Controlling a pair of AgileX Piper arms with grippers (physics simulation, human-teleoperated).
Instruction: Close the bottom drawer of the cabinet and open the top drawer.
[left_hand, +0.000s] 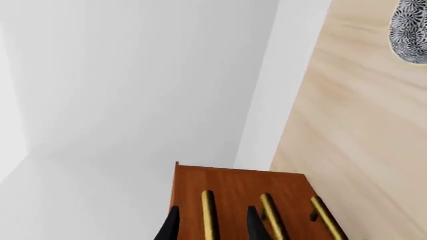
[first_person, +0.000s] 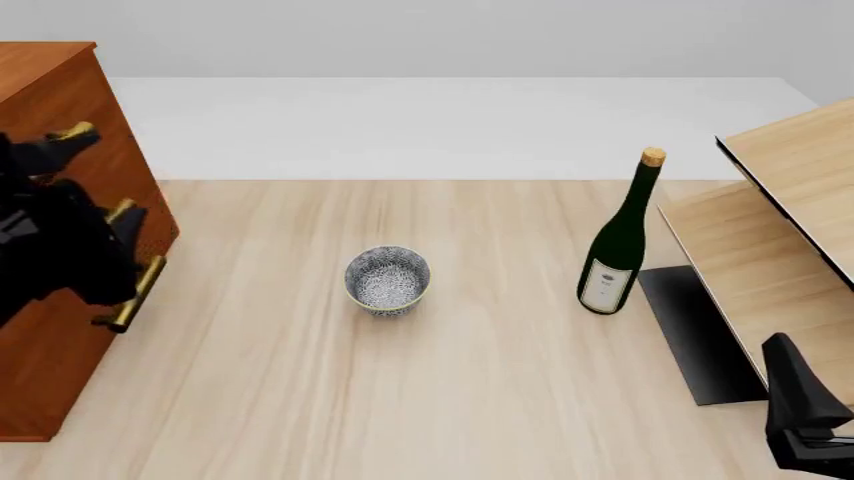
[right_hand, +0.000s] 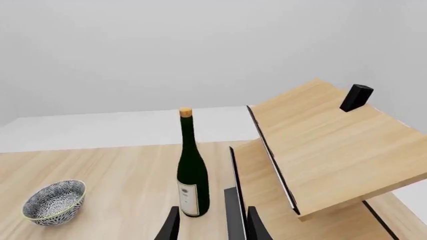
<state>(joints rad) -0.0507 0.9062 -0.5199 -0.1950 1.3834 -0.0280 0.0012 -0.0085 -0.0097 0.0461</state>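
Here, left hand (left_hand: 210, 227) at cabinet (first_person: 60, 110), fingers astride a brass handle (left_hand: 209, 215).

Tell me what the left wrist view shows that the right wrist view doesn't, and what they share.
Only the left wrist view shows the cabinet with its three brass handles; the left tool has one finger on either side of the handle of the top drawer, and contact cannot be judged. Only the right wrist view shows the wine bottle standing upright, the pale wood furniture and the right tool, open and holding nothing. Both show the patterned bowl and the light wood table.
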